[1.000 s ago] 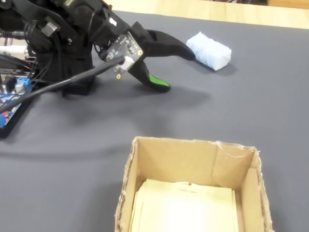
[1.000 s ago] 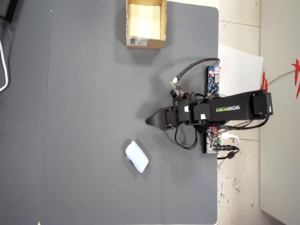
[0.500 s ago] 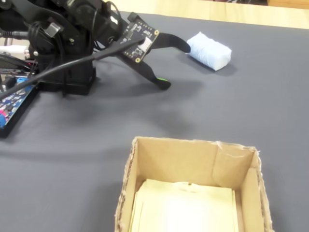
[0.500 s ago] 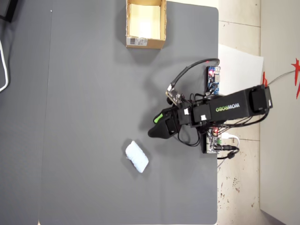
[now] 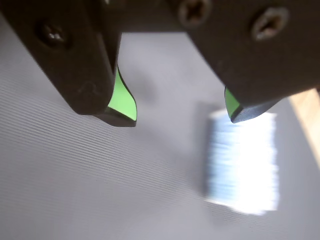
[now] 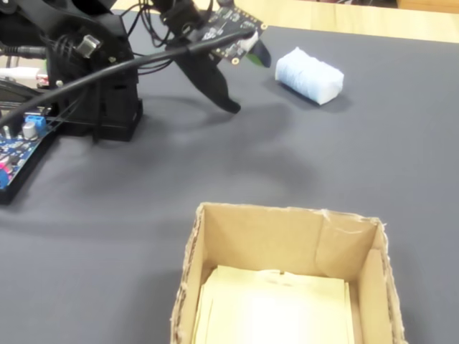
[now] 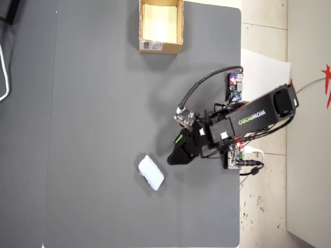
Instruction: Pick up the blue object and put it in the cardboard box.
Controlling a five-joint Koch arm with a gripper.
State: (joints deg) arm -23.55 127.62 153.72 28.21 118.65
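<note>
Your gripper [image 5: 182, 117] hangs with its jaws spread wide and empty above the grey worktop [image 7: 93, 103]. The blue object [image 7: 151, 172] lies on the worktop just beside the tips, untouched. In the overhead view, the cardboard box [image 7: 161, 47] sits well apart at the top edge.

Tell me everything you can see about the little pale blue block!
The blue object is a small, rounded, oblong block, very pale blue, almost white, and soft-looking, with faint ridges across it. It lies flat on the dark grey mat, skewed in the overhead view. Nothing touches it but the mat. The open end effector is close by, not yet around it. The cardboard box is far away.
</note>
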